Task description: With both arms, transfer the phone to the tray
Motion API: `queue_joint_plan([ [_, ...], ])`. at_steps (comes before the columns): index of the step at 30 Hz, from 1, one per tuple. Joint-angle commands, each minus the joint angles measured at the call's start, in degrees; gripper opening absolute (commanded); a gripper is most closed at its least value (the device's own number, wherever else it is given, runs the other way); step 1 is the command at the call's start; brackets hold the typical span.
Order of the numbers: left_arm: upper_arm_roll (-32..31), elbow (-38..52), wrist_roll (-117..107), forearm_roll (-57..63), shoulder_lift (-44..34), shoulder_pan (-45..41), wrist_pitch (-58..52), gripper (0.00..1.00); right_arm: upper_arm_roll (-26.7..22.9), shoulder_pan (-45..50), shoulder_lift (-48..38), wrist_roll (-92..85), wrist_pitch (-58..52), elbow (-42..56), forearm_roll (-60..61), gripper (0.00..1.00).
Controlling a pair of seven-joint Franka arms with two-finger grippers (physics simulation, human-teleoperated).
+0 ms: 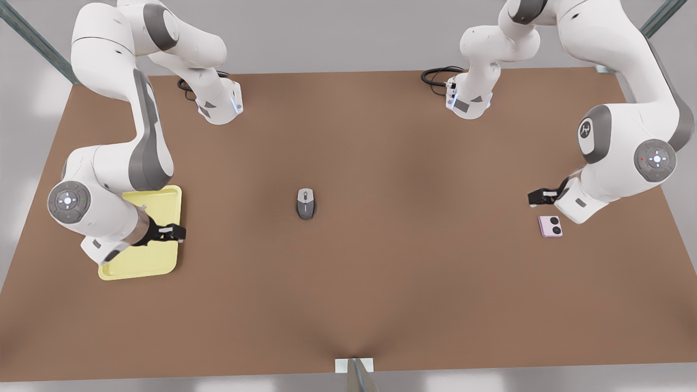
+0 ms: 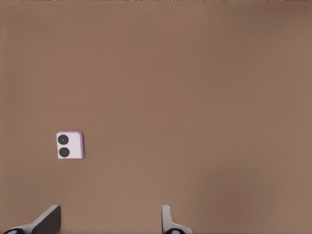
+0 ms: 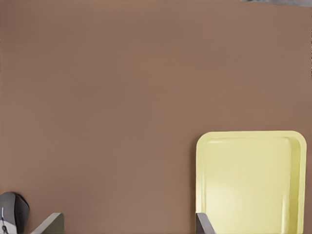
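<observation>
The pale pink phone (image 1: pixel 550 226) lies flat on the brown table at the front view's right, its two black lenses facing up. My left gripper (image 1: pixel 536 197) hovers just behind it, above the table. The left wrist view has the phone (image 2: pixel 69 145) off to one side of the open gripper (image 2: pixel 108 222), with nothing between the fingers. The pale yellow tray (image 1: pixel 155 261) lies at the front view's left. My right gripper (image 1: pixel 177 233) hangs over the tray's edge, open and holding nothing. From the right wrist, the tray (image 3: pixel 251 180) lies beside that gripper (image 3: pixel 126 224).
A grey computer mouse (image 1: pixel 305 203) sits at the table's middle, between phone and tray, and appears at the right wrist view's corner (image 3: pixel 12 212). Both arm bases and black cables (image 1: pixel 435 76) stand along the far edge. Bare tabletop runs along the near side.
</observation>
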Motion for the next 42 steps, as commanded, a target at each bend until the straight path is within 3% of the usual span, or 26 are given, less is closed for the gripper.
queue_joint_plan([
  [1, 0.0, 0.0, -1.5, 0.5, 0.1, 0.0, 1.7, 1.00, 0.0, 0.0, 0.1, 1.8, 3.7, 0.0, 0.0, 1.00],
  [3, 0.5, -2.2, -3.7, 0.6, 3.2, 1.1, 1.8, 1.00, 0.0, 0.0, 0.1, 1.8, 3.7, 0.0, 0.0, 1.00],
  [4, 1.4, -2.8, -2.4, -0.1, 7.2, 6.0, 4.7, 1.00, 0.0, 0.0, 0.1, 1.8, 3.8, 0.0, 0.0, 1.00],
  [6, 1.4, -5.3, 11.0, -0.7, 12.3, 12.8, 15.8, 1.00, 0.0, 0.0, 0.2, 1.8, 3.8, 0.0, 0.0, 1.00],
  [9, 1.5, -17.8, 24.3, -0.5, 12.4, 17.2, 34.1, 1.00, 0.0, 0.0, 0.2, 1.8, 3.8, 0.0, 0.0, 1.00],
  [13, 1.9, -23.1, 28.2, -0.1, 16.1, 19.1, 46.2, 1.00, 0.0, 0.0, 0.2, 1.9, 3.8, 0.0, 0.0, 1.00],
  [35, 1.8, -27.0, 27.7, -0.6, 21.7, 20.0, 50.1, 1.00, 0.0, 0.2, 0.6, 2.1, 3.7, 0.1, 0.0, 1.00],
  [36, 1.8, -27.0, 26.1, -0.7, 21.7, 20.0, 50.1, 0.96, 0.1, 0.3, 0.5, 2.4, 3.7, 0.1, 0.0, 1.00],
  [37, 1.8, -27.0, 25.0, -0.7, 21.7, 20.0, 50.1, 0.77, 0.1, 0.5, 0.5, 2.4, 3.7, 0.1, 0.0, 1.00],
  [38, 1.8, -27.0, 24.8, -0.6, 21.7, 20.0, 50.1, 0.73, 0.1, 0.5, 0.5, 2.3, 3.7, 0.1, -0.1, 1.00],
  [42, 1.8, -26.8, 23.8, -0.6, 21.2, 20.0, 50.0, 0.73, 0.1, 0.6, 0.5, 2.3, 3.7, 0.0, -0.1, 1.00],
])
